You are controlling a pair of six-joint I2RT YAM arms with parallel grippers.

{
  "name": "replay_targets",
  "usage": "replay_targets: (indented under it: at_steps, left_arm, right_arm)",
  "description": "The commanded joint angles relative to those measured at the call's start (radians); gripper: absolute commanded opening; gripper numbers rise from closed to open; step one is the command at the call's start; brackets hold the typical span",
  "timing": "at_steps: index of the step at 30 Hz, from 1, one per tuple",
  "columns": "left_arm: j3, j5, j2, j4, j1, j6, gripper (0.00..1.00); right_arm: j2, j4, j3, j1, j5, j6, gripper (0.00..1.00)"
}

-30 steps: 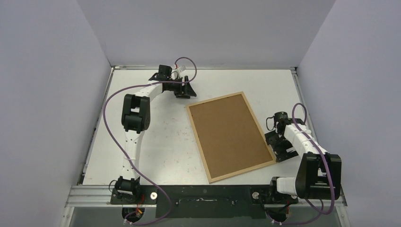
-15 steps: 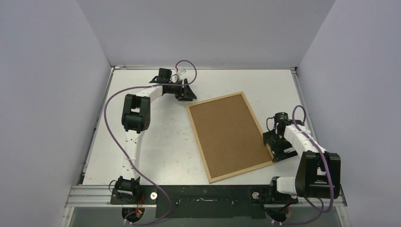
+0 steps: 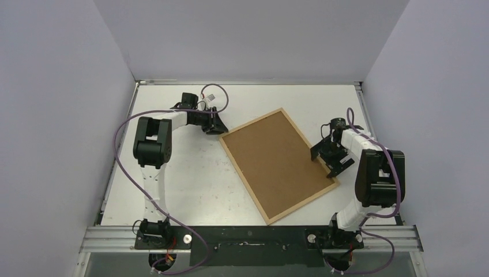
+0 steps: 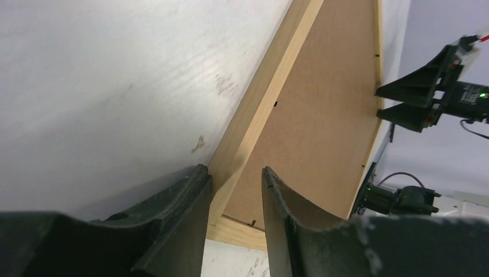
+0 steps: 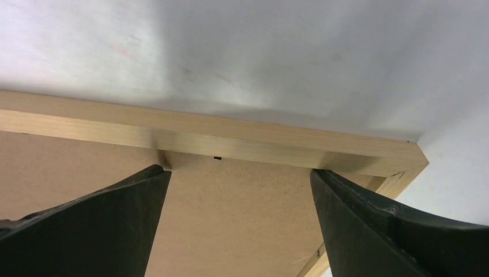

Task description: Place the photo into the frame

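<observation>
Frame (image 3: 245, 180) lies face down on the white table (image 3: 184, 184), skewed so one corner points to the far side. Brown backing board (image 3: 277, 164) is up and set inside the light-wood rails.

Left end effector (image 4: 236, 173) is low at the frame's left corner. Its jaws are narrowed, one finger (image 4: 184, 202) against the outer face of the rail, the other over the backing board. A sliver of board shows between rail and inner finger, so the rail is straddled, not pinched.

Right end effector (image 5: 239, 172) is at the frame's right side, near the near-right corner. Jaws spread wide, both fingertips over the backing board just short of the rail, nothing held. Cannot tell whether the tips touch the board.
</observation>
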Motion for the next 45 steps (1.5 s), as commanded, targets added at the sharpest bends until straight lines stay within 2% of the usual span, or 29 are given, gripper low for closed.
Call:
replay_targets:
  at_steps: [1, 6, 11, 19, 23, 27, 32, 36, 38, 41, 45]
  left_arm:
    - [-0.108, -0.082, -0.146, -0.043, 0.005, 0.043, 0.35]
    - [-0.233, -0.106, -0.245, -0.010, 0.004, 0.032, 0.35]
    - [-0.342, -0.123, -0.335, 0.003, 0.001, 0.030, 0.34]
    - [-0.491, -0.151, -0.480, -0.015, -0.049, 0.024, 0.34]
    - [-0.553, -0.170, -0.562, -0.037, -0.098, 0.049, 0.34]
    - [-0.590, -0.188, -0.625, -0.031, -0.105, 0.049, 0.36]
    - [-0.572, -0.261, -0.677, -0.044, -0.061, 0.030, 0.45]
    - [-0.509, -0.361, -0.641, -0.042, -0.055, 0.020, 0.61]
    - [-0.440, -0.361, -0.562, -0.056, -0.059, 0.019, 0.61]
    - [-0.339, -0.395, -0.457, -0.129, -0.073, 0.011, 0.57]
    - [-0.284, -0.434, -0.379, -0.170, -0.085, -0.007, 0.51]
  right_arm:
    - [0.134, 0.472, 0.050, 0.006, -0.048, -0.100, 0.98]
    - [0.237, 0.492, 0.150, 0.015, -0.109, -0.196, 0.97]
    - [0.308, 0.484, 0.266, 0.033, -0.090, -0.326, 0.97]
    - [0.490, 0.402, 0.523, 0.056, -0.124, -0.533, 0.96]
    - [0.464, 0.375, 0.583, 0.082, -0.066, -0.573, 0.96]
    - [0.409, 0.195, 0.687, 0.107, -0.041, -0.519, 0.93]
    - [0.307, 0.087, 0.695, 0.196, -0.033, -0.469, 0.92]
    - [0.269, 0.089, 0.642, 0.296, -0.039, -0.445, 0.92]
    - [0.262, 0.105, 0.625, 0.350, -0.045, -0.430, 0.92]
    - [0.272, 0.130, 0.623, 0.416, -0.075, -0.415, 0.91]
    - [0.308, 0.122, 0.660, 0.495, -0.075, -0.408, 0.89]
